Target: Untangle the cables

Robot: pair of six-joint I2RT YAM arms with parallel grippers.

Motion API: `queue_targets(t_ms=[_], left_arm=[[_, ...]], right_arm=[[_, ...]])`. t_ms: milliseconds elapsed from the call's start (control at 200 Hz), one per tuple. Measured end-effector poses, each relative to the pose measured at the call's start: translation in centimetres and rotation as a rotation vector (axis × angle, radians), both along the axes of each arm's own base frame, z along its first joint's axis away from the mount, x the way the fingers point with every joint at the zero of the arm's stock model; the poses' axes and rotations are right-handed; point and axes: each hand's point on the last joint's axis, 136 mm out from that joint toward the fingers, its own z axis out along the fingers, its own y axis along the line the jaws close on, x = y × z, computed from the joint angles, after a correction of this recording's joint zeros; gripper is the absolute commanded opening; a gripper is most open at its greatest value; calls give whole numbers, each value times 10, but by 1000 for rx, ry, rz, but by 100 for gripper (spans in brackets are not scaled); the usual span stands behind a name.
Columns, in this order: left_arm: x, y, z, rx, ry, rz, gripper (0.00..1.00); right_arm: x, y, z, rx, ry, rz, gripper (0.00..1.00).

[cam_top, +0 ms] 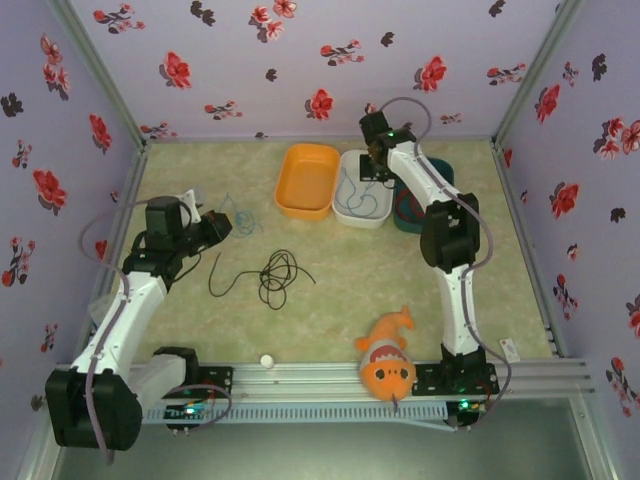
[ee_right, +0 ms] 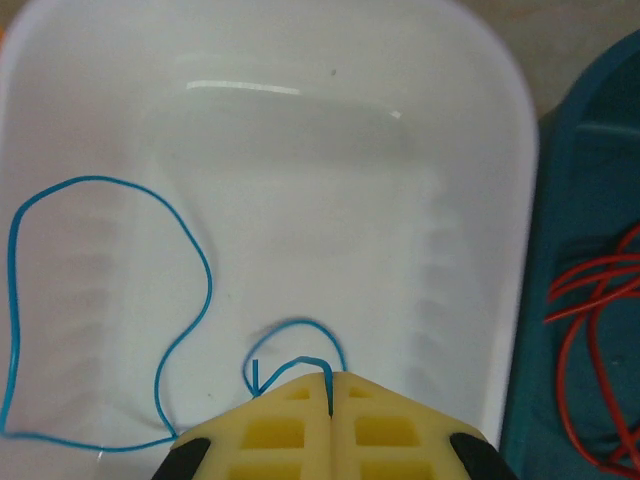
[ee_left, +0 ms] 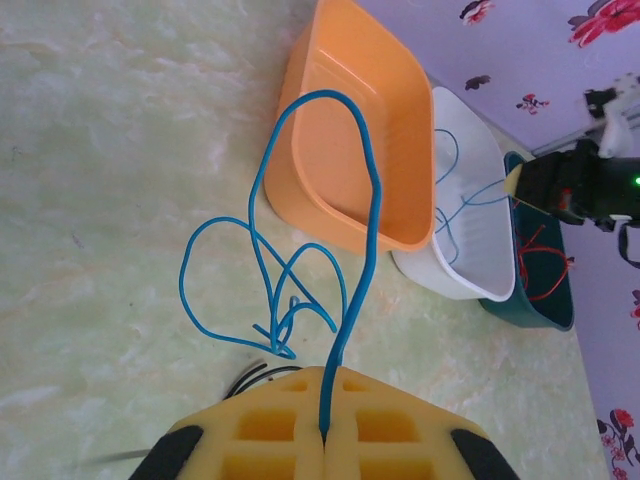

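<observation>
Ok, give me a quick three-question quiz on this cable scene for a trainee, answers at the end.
1. True or false: the red cable lies in the teal tray.
2. Which tray is the right gripper over? A the orange tray, B the white tray, C the teal tray.
3. What colour is the cable pinched in the left gripper?
Key: 1 true. 2 B. 3 blue.
</observation>
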Motion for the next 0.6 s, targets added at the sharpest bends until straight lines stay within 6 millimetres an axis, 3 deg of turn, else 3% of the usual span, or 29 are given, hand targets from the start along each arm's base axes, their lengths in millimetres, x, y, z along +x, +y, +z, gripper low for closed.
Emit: queue_targets(t_ms=[105,480,600], left_arm=[[0,-1,1,8,-2,-5,0],[-1,-3,3,14,-3,-9,0],[0,-4,9,19,-18,-16,0]], right_arm=[[-3,2,-12,-14,28,13,2],[-12,0,-20,-42,58,47,48],[-21,-3,-13,-41,60,43,61]])
